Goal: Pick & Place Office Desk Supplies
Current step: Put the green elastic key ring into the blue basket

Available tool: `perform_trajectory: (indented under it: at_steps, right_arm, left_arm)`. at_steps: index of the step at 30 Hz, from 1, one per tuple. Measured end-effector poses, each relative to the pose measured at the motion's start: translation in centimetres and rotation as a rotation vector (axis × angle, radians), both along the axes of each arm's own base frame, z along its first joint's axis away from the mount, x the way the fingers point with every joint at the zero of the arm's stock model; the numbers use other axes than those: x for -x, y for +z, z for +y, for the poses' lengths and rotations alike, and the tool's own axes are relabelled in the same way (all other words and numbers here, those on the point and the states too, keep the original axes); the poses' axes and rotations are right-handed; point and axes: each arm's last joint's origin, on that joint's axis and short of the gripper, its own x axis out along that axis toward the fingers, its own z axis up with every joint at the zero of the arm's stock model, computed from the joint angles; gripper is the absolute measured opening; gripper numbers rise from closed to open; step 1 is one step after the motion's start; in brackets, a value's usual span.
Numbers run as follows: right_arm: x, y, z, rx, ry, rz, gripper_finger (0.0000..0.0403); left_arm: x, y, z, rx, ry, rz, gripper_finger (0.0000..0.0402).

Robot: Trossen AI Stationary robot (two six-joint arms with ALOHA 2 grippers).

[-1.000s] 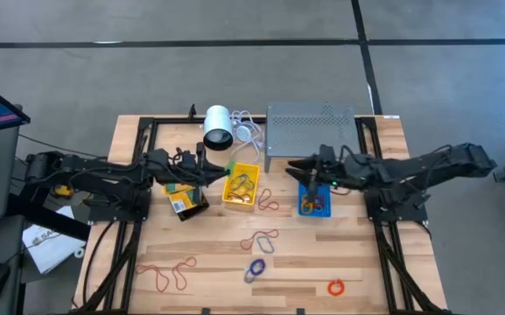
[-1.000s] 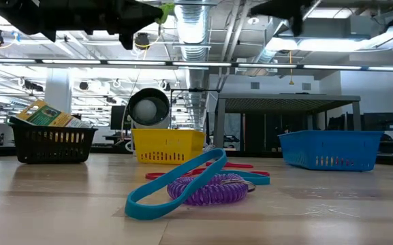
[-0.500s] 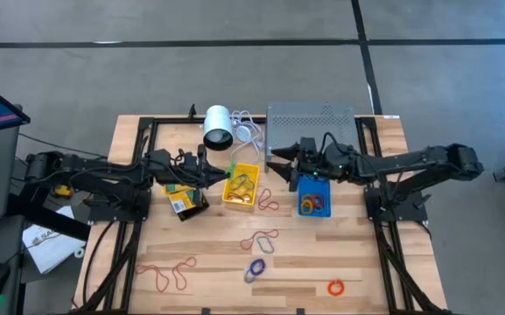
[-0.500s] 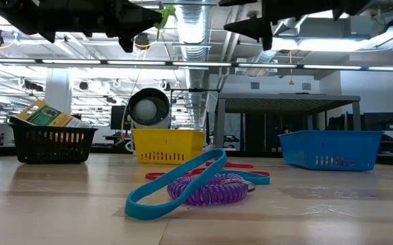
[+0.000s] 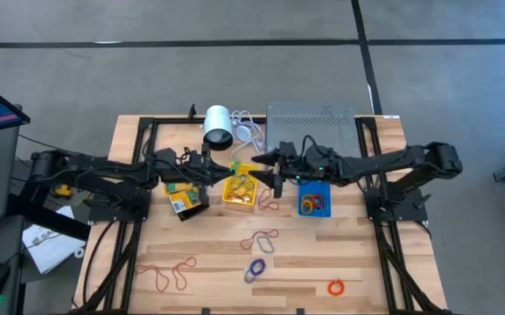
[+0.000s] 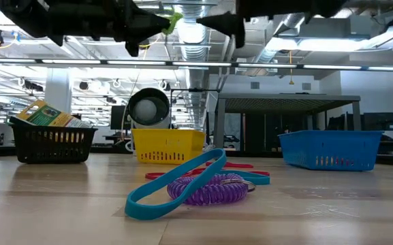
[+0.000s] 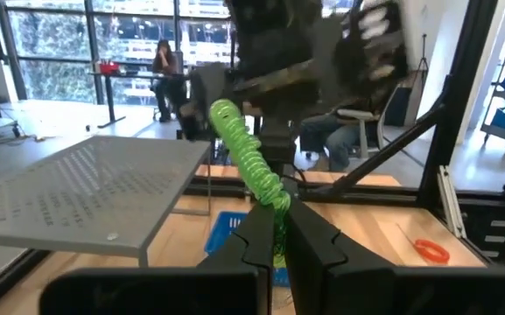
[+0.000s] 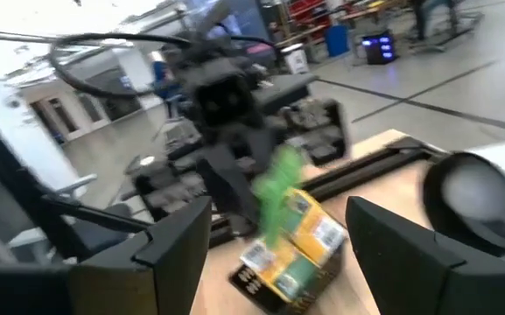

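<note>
green coiled band (image 7: 250, 162) sat pinched between the pressed-together fingers of my left gripper (image 7: 280, 229), and in the high view it showed as a small green speck (image 5: 231, 166) at that gripper's (image 5: 226, 171) tip, a little left of the frame's centre, above the upper left corner of the yellow bin (image 5: 241, 186). in the low view the same band (image 6: 172, 18) hung at the top of the frame, well above the table.

my right gripper (image 5: 268, 166) reached in from the right of the high view, its fingers spread wide and nothing between them, close to the left gripper across the yellow bin. in the right wrist view the green band (image 8: 278, 197) showed as a blur between those spread fingers (image 8: 178, 245), farther off, with the yellow-and-green packets (image 8: 291, 245) behind it.

the yellow bin held loops i could not tell apart. left of it sat the black bin (image 5: 185, 199) with packets in it; right of it the blue bin (image 5: 313, 197) with red and orange loops. lower on the wooden table (image 5: 370, 276) lay a red loop (image 5: 166, 273) at lower left, a loose red-and-blue tangle (image 5: 259, 240) near the centre, a purple coil (image 5: 254, 269) below that, and an orange loop (image 5: 335, 286) at lower right. in the low view a blue band (image 6: 176, 184) and the purple coil (image 6: 206, 189) lay touching in the foreground.

at the upper middle of the high view stood the white cylinder (image 5: 218, 126) and the grey perforated stand (image 5: 312, 127).
</note>
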Motion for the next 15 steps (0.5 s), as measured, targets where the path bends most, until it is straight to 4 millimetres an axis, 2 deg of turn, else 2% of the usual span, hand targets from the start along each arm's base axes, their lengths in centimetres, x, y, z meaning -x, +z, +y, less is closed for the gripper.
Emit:
perform_trajectory:
  at_steps: [8,15]
  right_arm:
    - [-1.7,-0.2,-0.3,-0.007,0.04,0.011,0.026]
    - [-1.8,-0.4,-0.6,-0.01,0.032,0.013,0.026]
  left_arm:
    - [-1.1,0.1,0.0,0.0,-0.037,0.014,0.0005]
    - [-1.1,0.1,0.0,0.0,-0.04,0.013,0.0005]
